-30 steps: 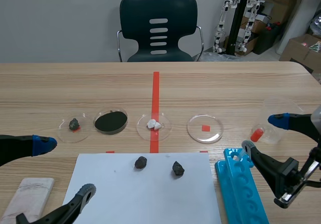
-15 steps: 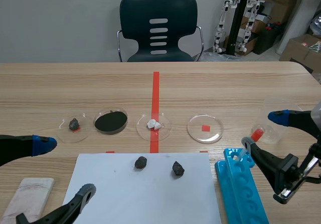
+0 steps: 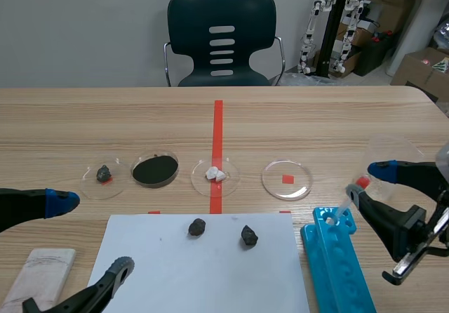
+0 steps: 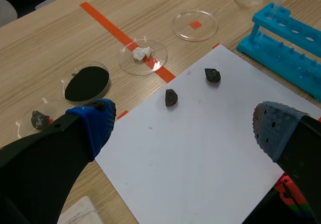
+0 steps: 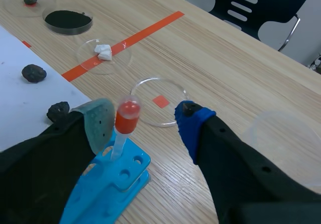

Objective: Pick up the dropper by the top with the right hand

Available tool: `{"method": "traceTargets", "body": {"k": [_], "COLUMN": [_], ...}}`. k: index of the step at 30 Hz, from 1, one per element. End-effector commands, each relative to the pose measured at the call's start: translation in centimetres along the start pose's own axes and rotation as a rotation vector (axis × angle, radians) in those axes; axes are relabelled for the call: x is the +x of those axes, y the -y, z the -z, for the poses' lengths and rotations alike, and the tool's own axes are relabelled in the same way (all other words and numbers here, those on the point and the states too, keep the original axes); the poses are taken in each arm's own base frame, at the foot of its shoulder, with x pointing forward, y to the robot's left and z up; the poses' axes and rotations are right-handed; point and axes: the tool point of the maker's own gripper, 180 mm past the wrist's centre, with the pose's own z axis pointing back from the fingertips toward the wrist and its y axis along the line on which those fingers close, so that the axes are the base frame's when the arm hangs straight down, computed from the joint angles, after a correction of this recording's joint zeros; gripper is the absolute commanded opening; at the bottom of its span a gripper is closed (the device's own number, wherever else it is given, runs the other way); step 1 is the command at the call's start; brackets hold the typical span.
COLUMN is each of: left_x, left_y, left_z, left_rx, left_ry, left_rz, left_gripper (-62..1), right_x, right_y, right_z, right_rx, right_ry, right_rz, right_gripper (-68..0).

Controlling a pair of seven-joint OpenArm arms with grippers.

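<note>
The dropper [image 5: 126, 119], a clear tube with a red bulb on top, stands tilted in the end hole of the blue rack [image 5: 108, 184]. My right gripper [image 5: 145, 118] is open around the bulb, which sits close to the grey pad and apart from the blue pad. In the scene view the bulb of the dropper [image 3: 360, 184] shows between the fingers of the right gripper [image 3: 367, 180], at the far end of the rack [image 3: 337, 271]. My left gripper [image 3: 91, 234] is open and empty at the near left, over the white paper's corner.
A clear beaker [image 3: 394, 160] stands just behind the right gripper. Four petri dishes line the table's middle: one with a rock [image 3: 104, 174], one with black powder [image 3: 155, 170], one with white bits [image 3: 215, 174], one empty [image 3: 287, 179]. Two dark rocks [image 3: 197, 227] lie on white paper [image 3: 203, 271]. A white marbled slab lies near left.
The right gripper's fingers have drawn closer together around the red bulb, the grey finger rising toward it. The left arm has not moved.
</note>
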Motion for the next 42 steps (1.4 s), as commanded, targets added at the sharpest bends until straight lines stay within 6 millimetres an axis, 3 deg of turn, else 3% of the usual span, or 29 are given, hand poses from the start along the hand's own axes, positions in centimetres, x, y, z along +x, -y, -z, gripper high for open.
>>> {"method": "traceTargets", "body": {"k": [1, 13, 18, 20, 42], "left_x": [0.72, 0.72, 0.72, 0.72, 0.72], "left_y": [-0.2, -0.21, -0.21, -0.21, -0.21], "left_z": [0.02, 0.02, 0.02, 0.02, 0.02], "left_rx": [0.012, 0.012, 0.012, 0.012, 0.012], "left_ry": [0.029, 0.029, 0.029, 0.029, 0.029], "left_rz": [-0.003, -0.003, -0.003, -0.003, -0.003], "left_gripper": [-3.7, -3.7, -3.7, -3.7, -3.7], "right_x": [0.89, 0.89, 0.89, 0.89, 0.91], "right_y": [0.42, 0.42, 0.42, 0.42, 0.41], "right_z": [0.22, 0.22, 0.22, 0.22, 0.21], "right_rx": [-0.001, -0.001, -0.001, -0.001, -0.001], "right_ry": [0.029, 0.029, 0.029, 0.029, 0.03], "right_rz": [-0.011, -0.011, -0.011, -0.011, -0.01], "right_gripper": [-43.2, -60.1, -61.6, -65.4, -67.6]}}
